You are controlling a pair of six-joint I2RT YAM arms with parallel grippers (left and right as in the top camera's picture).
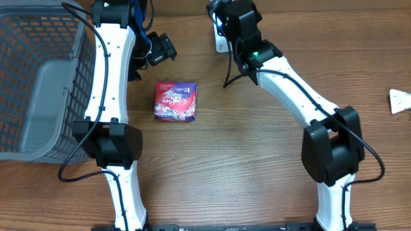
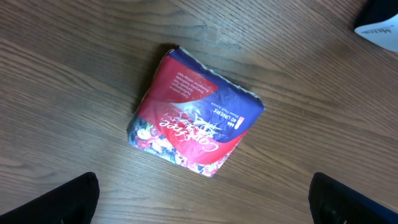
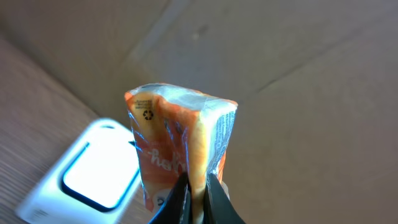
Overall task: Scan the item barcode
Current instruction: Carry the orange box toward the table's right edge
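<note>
Two claws, right claw point(image 3: 196, 186) clamped an orange packet point(image 3: 180, 137) (white scanner point(image 3: 93, 171) close by), left claw point(image 2: 208, 202) gaped wide above a red packet point(image 2: 193, 127).

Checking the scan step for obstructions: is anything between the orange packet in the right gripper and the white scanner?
Nothing visible does. The right gripper pinches the orange packet by its lower end, and the white scanner lies just beside it, with no object between them.
</note>
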